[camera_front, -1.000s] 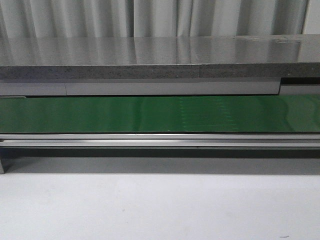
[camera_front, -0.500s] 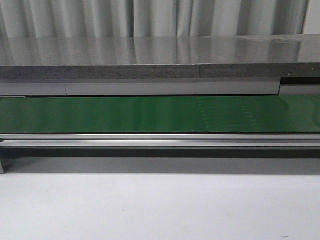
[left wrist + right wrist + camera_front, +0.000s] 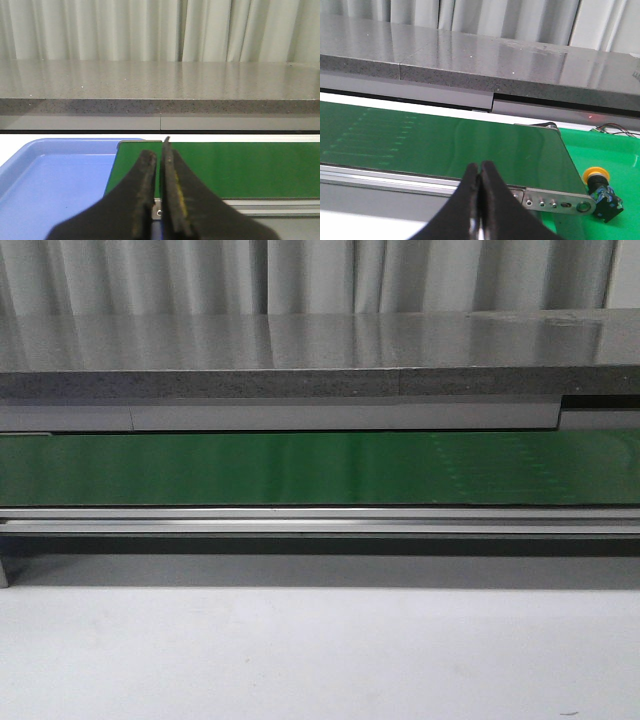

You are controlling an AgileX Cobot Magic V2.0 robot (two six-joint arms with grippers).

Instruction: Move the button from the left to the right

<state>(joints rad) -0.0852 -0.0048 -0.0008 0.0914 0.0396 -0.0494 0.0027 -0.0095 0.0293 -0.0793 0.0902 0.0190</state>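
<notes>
The button (image 3: 601,190), yellow-orange cap on a black body, lies on a bright green surface (image 3: 610,150) beyond the end of the green conveyor belt (image 3: 445,145), seen only in the right wrist view. My right gripper (image 3: 480,167) is shut and empty, hovering over the belt's near rail, left of the button in that picture. My left gripper (image 3: 159,150) is shut and empty, above the other belt end (image 3: 240,167) beside a blue tray (image 3: 55,185). The front view shows the belt (image 3: 320,468) but neither gripper and no button.
A grey stone counter (image 3: 320,355) overhangs the belt's far side. An aluminium rail (image 3: 320,520) runs along the belt's near side, with a white tabletop (image 3: 320,660) in front. The blue tray holds nothing visible. Wires (image 3: 615,129) lie at the green surface's far edge.
Faint pale marks on the belt have drifted to the right in the front view. Nothing else has moved.
</notes>
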